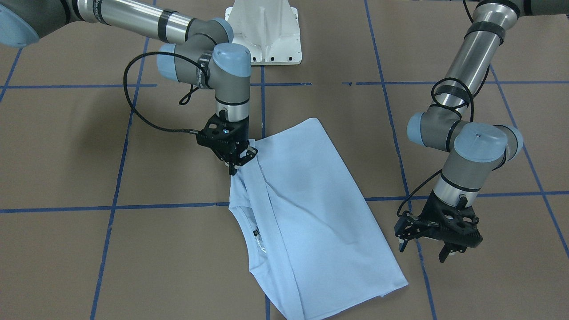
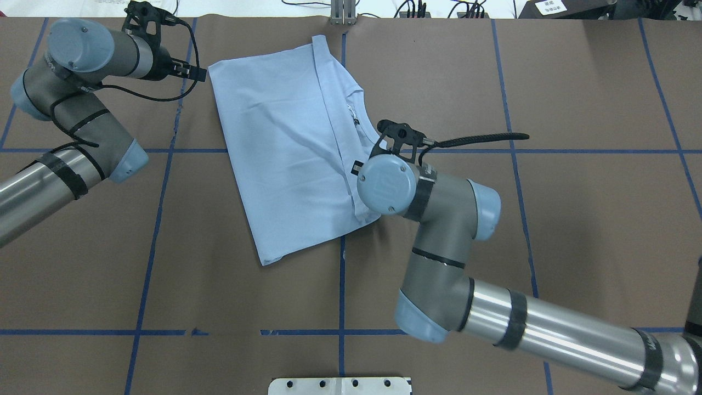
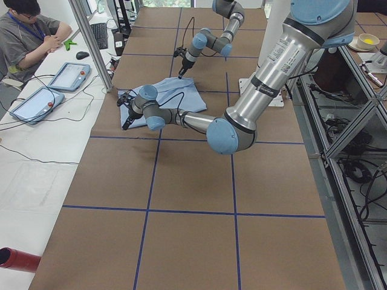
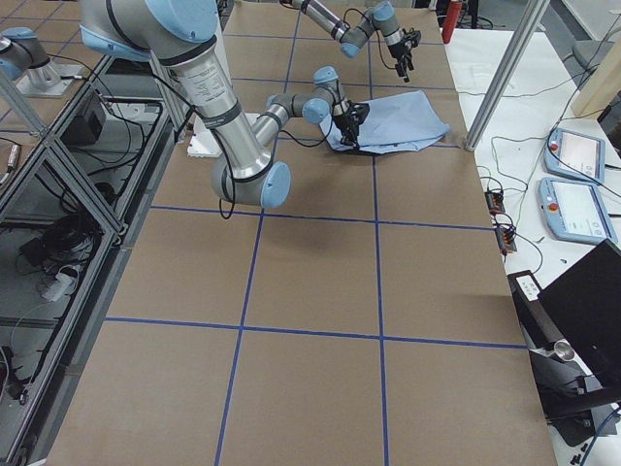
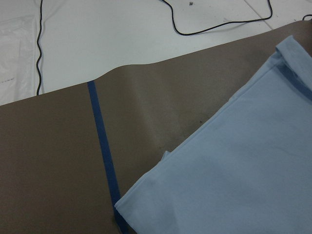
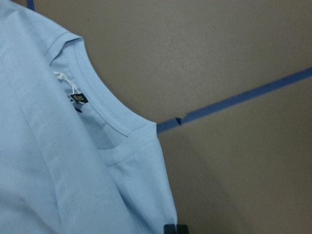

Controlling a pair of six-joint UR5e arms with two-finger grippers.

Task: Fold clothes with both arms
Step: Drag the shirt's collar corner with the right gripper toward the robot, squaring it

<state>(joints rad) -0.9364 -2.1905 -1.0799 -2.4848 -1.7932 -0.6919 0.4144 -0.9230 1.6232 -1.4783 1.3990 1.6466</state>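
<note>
1. The light blue T-shirt [image 1: 320, 209] lies folded into a long slanted rectangle on the brown counter [image 1: 89, 155]. It sits near the middle, across blue tape lines [image 1: 111, 207] that divide the surface into squares.
2. The right gripper [image 1: 240, 161] points down at a slant at the shirt's shoulder edge, beside the neck opening. Its jaws are pinched together on the cloth, which rises in a small peak to meet them.
3. From that pinch a narrow folded-over strip runs the length of the shirt, alongside the collar [image 6: 105, 109].
4. In the right wrist view the collar curves open, with the dark neck label [image 6: 78, 99] and a white tag [image 6: 61, 78] inside it. A thin crease leads from the collar toward the gripper.
5. The left gripper [image 1: 422, 253] hangs near the shirt's outer corner, on the side away from the collar. Its jaws stand apart and hold nothing, and it is not touching the cloth.
6. The left wrist view shows that corner lying flat over a blue tape line, with the counter's far edge beyond it.
7. The white pedestal base [image 1: 266, 31] stands at the robot's side of the counter, between the two arms.
8. In the exterior left view a person [image 3: 27, 36] sits at a white side table.
</note>
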